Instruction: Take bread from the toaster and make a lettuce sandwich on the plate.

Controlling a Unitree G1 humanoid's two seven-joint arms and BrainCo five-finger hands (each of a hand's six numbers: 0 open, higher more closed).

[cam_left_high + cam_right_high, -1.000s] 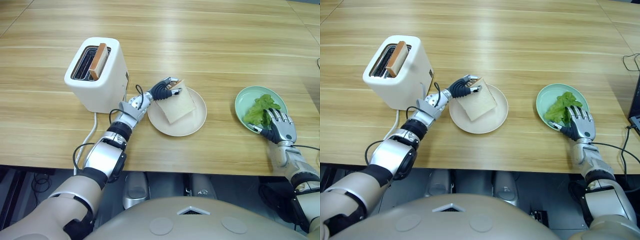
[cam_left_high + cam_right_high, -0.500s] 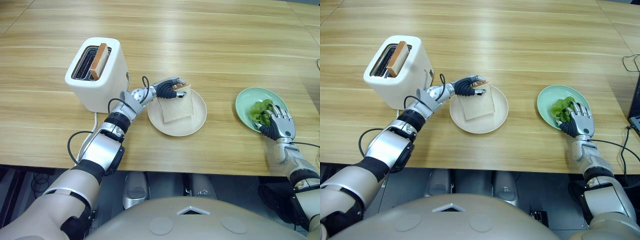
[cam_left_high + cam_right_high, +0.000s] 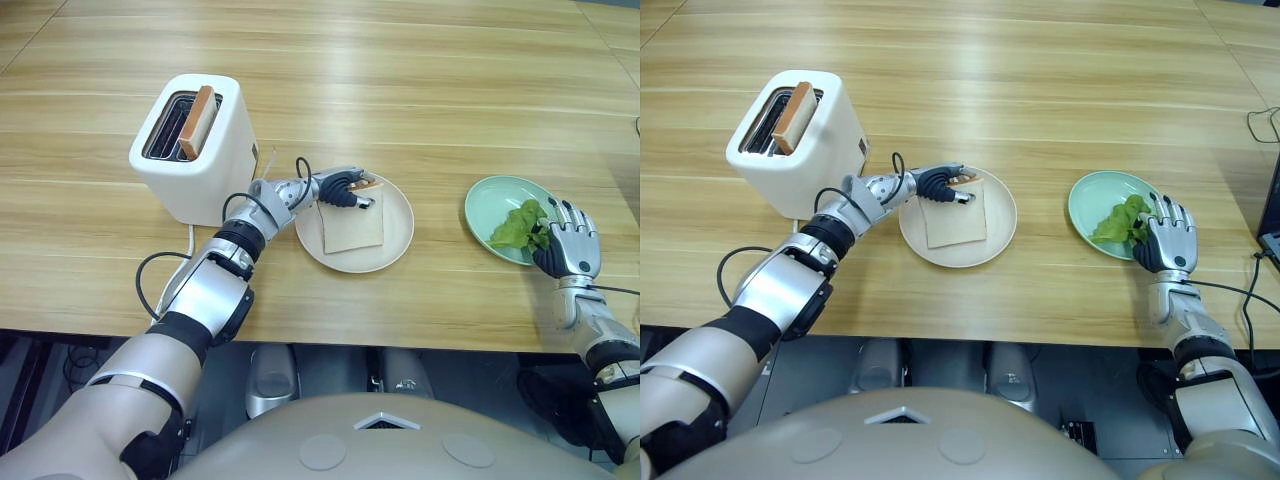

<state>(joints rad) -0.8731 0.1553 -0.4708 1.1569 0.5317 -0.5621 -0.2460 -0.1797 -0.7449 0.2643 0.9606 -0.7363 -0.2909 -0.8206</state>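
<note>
The left hand (image 3: 345,187) is pinching the far edge of the bread slice (image 3: 352,228) lying on the beige plate (image 3: 396,250). The right hand (image 3: 568,250) is gripping the lettuce (image 3: 517,226) over the green plate (image 3: 484,205).

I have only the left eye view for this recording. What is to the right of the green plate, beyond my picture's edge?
Observer: A dark object stands right of the green plate; what it is I cannot tell.
Operator: Anything else out there?
Observer: Further back, a thin cable loops on the table.
Operator: Is the right hand close to that dark object?
Observer: No, the right hand is at the plate's right rim by the lettuce, apart from it.
</note>
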